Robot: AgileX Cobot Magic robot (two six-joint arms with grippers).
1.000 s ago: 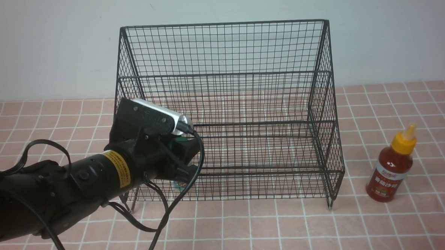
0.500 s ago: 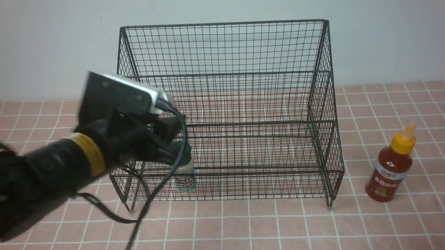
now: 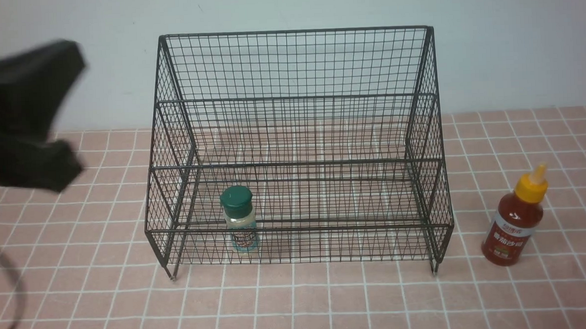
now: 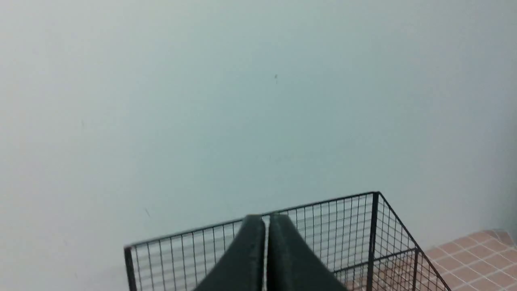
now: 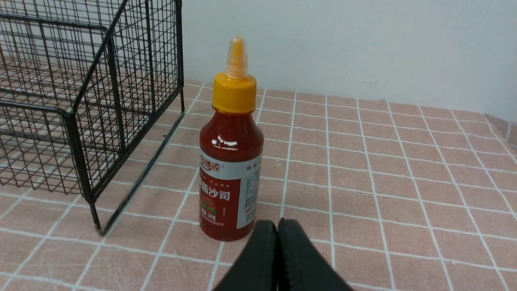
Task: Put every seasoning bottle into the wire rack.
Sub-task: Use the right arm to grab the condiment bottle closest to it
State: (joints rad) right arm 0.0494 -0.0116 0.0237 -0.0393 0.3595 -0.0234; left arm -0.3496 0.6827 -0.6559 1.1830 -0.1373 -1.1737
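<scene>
Both the left end effector [image 4: 265,221] and right end effector [image 5: 278,225] are closed, empty.

Soft, even light fills all three views, seemingly from overhead. Shadows are faint: only a weak darkening on the tiled surface [image 3: 329,306] under the wire rack [image 3: 292,31] and beside the red sauce bottle [image 5: 231,137]. A small white glare sits on that bottle's shoulder in the right wrist view. In the front view the rack and the shaker jar [image 3: 239,221] are sharp, while the left arm [image 3: 24,117], above the surface's left edge, is smeared into a dark blur. The left gripper [image 4: 265,220] looks soft, close to its lens.
</scene>
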